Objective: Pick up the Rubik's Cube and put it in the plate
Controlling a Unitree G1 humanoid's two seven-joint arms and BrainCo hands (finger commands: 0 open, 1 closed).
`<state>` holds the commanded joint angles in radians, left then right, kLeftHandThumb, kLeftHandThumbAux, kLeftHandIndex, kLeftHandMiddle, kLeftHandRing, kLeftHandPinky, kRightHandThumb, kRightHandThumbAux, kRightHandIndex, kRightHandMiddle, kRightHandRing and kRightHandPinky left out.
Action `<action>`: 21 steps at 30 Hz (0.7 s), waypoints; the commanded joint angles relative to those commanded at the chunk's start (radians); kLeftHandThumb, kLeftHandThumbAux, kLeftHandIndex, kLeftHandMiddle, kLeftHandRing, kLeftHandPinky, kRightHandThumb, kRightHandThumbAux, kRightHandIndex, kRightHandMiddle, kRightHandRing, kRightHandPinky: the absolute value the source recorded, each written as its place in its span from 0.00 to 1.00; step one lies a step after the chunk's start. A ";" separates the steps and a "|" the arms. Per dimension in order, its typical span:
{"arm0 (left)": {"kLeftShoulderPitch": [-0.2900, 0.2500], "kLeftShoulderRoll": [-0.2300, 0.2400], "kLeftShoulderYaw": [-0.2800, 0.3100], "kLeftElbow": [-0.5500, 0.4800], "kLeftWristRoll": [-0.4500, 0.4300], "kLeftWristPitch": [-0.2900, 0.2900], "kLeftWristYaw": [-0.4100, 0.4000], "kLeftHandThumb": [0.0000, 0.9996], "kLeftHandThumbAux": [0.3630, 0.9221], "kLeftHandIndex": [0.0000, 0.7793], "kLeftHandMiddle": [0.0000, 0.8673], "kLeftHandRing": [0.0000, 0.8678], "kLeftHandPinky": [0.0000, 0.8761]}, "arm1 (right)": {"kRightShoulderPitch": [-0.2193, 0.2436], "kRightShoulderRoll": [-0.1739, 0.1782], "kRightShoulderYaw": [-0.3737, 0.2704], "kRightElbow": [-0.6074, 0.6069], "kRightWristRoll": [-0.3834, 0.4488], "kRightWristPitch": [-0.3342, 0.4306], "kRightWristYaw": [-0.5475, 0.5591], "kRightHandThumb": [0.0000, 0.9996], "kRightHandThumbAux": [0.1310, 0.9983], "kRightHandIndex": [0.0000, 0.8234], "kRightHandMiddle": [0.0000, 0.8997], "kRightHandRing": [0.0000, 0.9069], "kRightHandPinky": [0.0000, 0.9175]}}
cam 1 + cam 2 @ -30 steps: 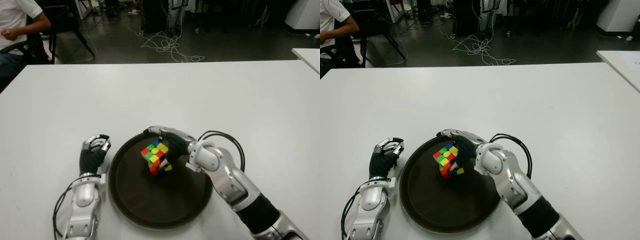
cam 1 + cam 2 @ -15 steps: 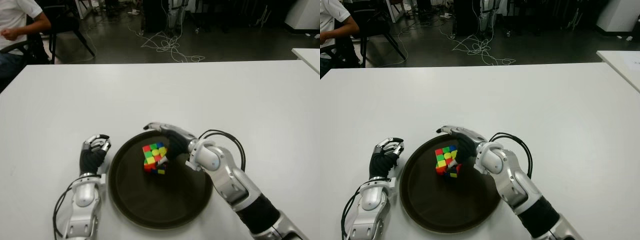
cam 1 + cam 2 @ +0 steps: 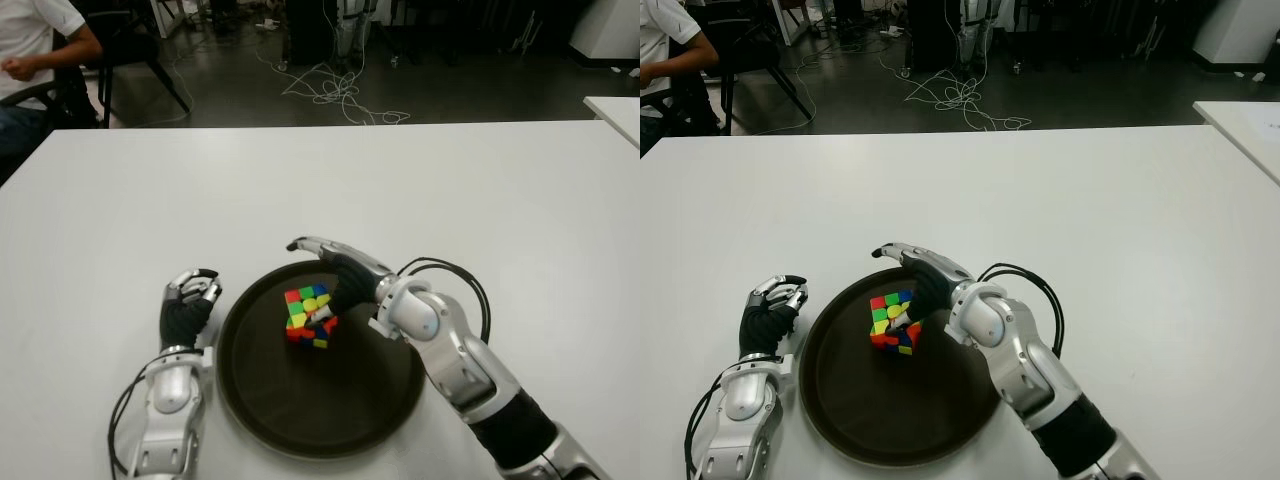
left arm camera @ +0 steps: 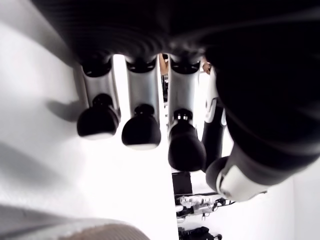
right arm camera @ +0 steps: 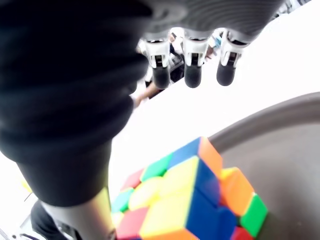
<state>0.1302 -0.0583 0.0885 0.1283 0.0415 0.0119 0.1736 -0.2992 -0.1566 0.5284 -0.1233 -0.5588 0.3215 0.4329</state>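
Silver arms (image 3: 450, 350), seemingly black-palmed.

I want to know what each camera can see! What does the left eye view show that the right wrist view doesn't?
Only the left eye view shows the left hand beside the whole plate. Both views show the right hand's fingertips spread above the cube, off it. Both show the Rubik's Cube in the plate.
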 joint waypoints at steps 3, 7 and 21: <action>-0.002 0.000 0.001 0.004 -0.001 -0.001 -0.001 0.71 0.61 0.57 0.94 0.96 0.94 | -0.001 -0.008 -0.002 -0.006 -0.004 0.000 0.003 0.00 0.85 0.00 0.01 0.00 0.00; -0.001 0.001 0.000 0.003 -0.005 0.000 -0.008 0.71 0.61 0.57 0.94 0.96 0.94 | -0.005 -0.021 -0.005 -0.024 -0.016 0.002 -0.002 0.00 0.84 0.00 0.01 0.00 0.00; -0.005 -0.005 0.001 0.001 -0.003 0.011 0.001 0.71 0.61 0.57 0.93 0.96 0.94 | 0.029 -0.081 -0.077 -0.112 -0.043 -0.005 -0.041 0.00 0.85 0.00 0.03 0.00 0.01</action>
<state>0.1254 -0.0633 0.0892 0.1295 0.0386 0.0226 0.1743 -0.2702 -0.2375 0.4517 -0.2352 -0.6020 0.3161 0.3923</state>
